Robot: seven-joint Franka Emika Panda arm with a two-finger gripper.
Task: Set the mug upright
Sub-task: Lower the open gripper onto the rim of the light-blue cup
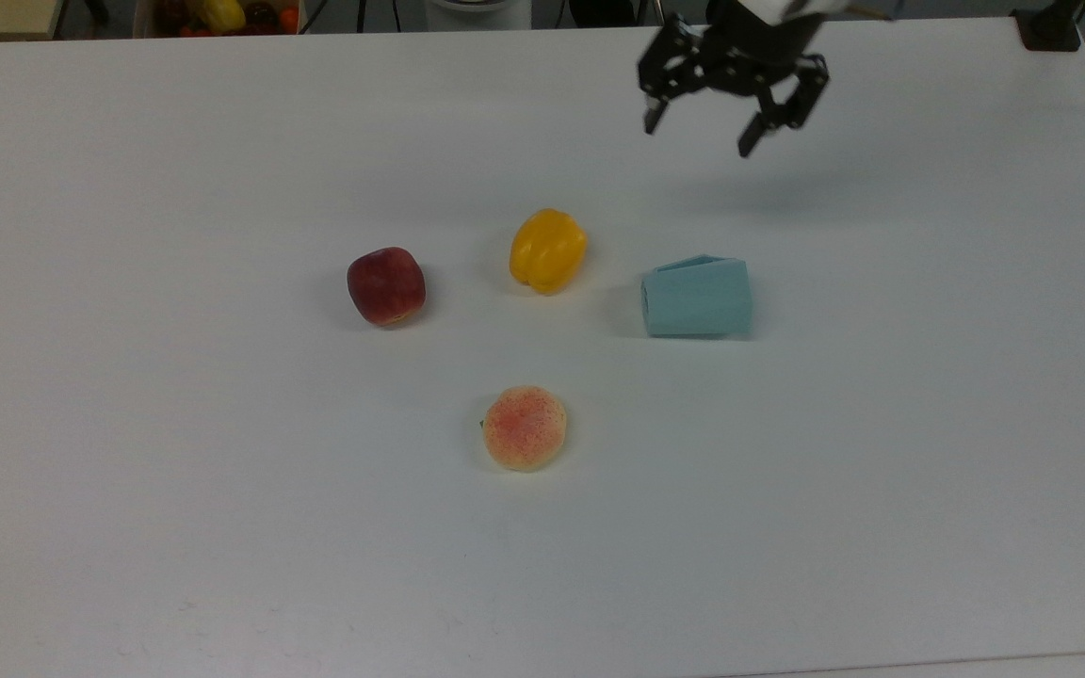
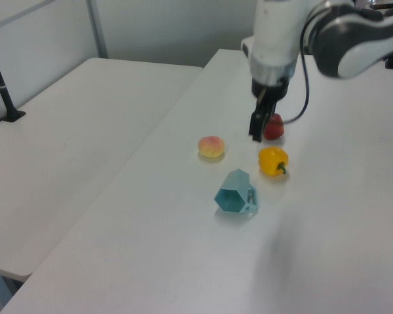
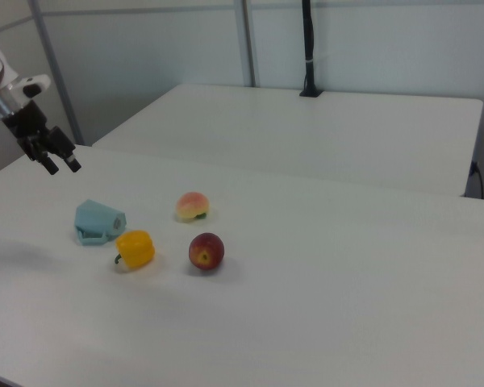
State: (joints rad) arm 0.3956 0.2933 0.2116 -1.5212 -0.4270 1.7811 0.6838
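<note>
Approaching stage, we judge. Gripper hangs above table, jaws spread wide, holding nothing, well apart from mug. Mug lies on side, hexagonal rim toward left view's camera, just beside yellow pepper; apple and peach farther off. Wide spread likely meant to span mug body. We read no labels or writing anywhere.

A white, rounded robot arm with a dark grey band at one joint is seen. A black cable is looped beside the wrist. At its end a black two-finger gripper is fitted, with angular linkages and slim dark fingertips.
</note>
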